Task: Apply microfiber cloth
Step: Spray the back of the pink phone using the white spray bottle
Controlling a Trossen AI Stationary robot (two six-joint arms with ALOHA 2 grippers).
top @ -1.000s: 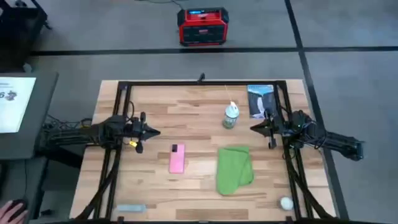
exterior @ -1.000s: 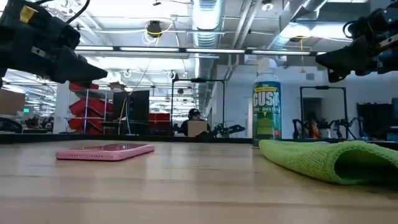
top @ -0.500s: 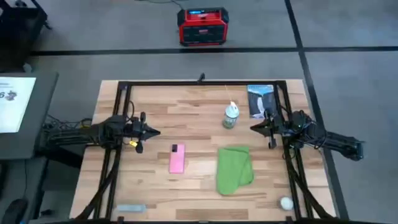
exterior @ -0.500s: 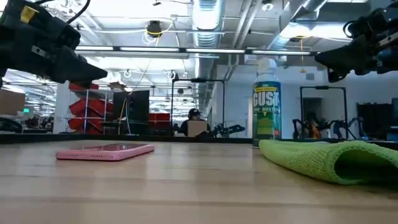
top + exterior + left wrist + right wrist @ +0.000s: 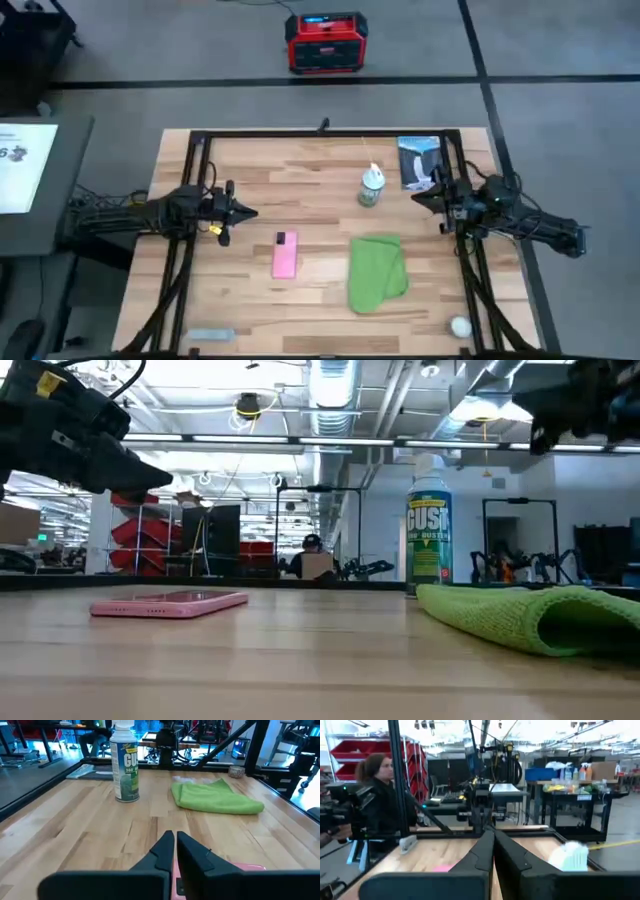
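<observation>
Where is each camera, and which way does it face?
High: above table, facing straight down; left pincer, right pincer.
Low: tabletop height, facing across pink phone, green cloth; arms above.
Left wrist: on left arm, facing spray can; own fingers.
Right wrist: on right arm, facing a person; own fingers.
High and low share the cloth.

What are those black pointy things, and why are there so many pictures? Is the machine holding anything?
Those are two robot arms. Each ends in a gripper with two fingers: the left gripper and the right gripper. Both are shut and hold nothing. One camera looks down from above, one sits at table height, and one rides on each arm's wrist. On the wooden table lie a green microfiber cloth, a pink phone, a spray can and a few small things. A person is in the room behind.
</observation>
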